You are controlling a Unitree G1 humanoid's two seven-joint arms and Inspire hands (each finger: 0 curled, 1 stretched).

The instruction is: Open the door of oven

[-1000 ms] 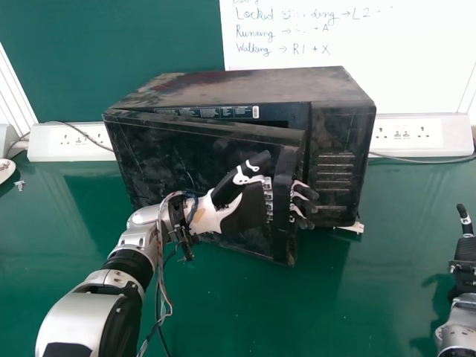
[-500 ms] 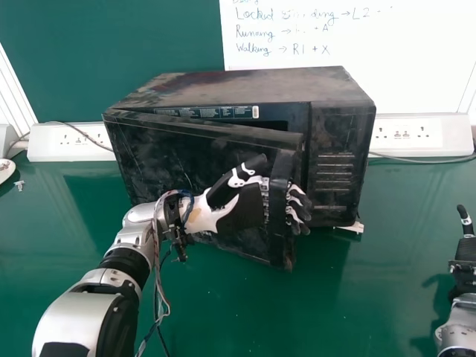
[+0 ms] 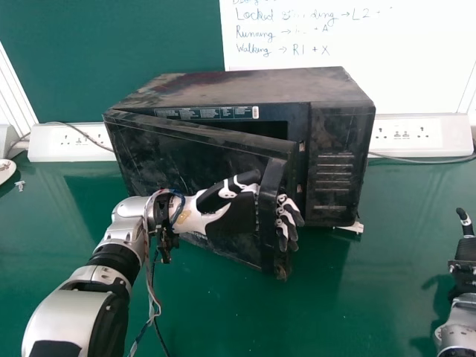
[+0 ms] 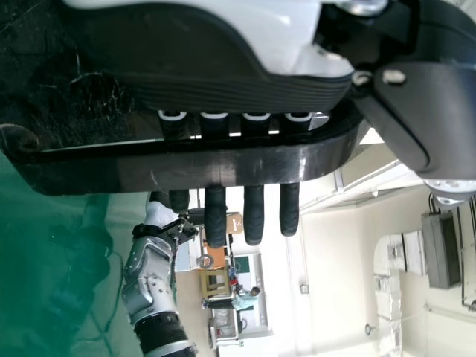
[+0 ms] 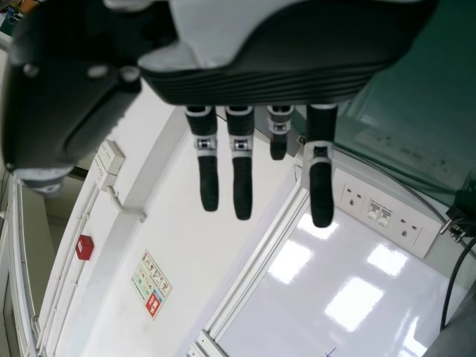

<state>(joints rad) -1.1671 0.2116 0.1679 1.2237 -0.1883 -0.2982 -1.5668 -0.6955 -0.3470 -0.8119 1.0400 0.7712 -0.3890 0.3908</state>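
Left fingers [image 4: 253, 216]: straight, behind handle [image 4: 223, 165]
Microwave door [image 3: 160, 149]: partly open beside them, wider swing remaining
Right fingers [image 5: 242, 186]: straight, well apart

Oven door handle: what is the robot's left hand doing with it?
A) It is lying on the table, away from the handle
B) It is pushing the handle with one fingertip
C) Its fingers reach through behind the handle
C: in the left wrist view, the fingers of the left hand slip in behind the bar of the handle and come out on its other side.
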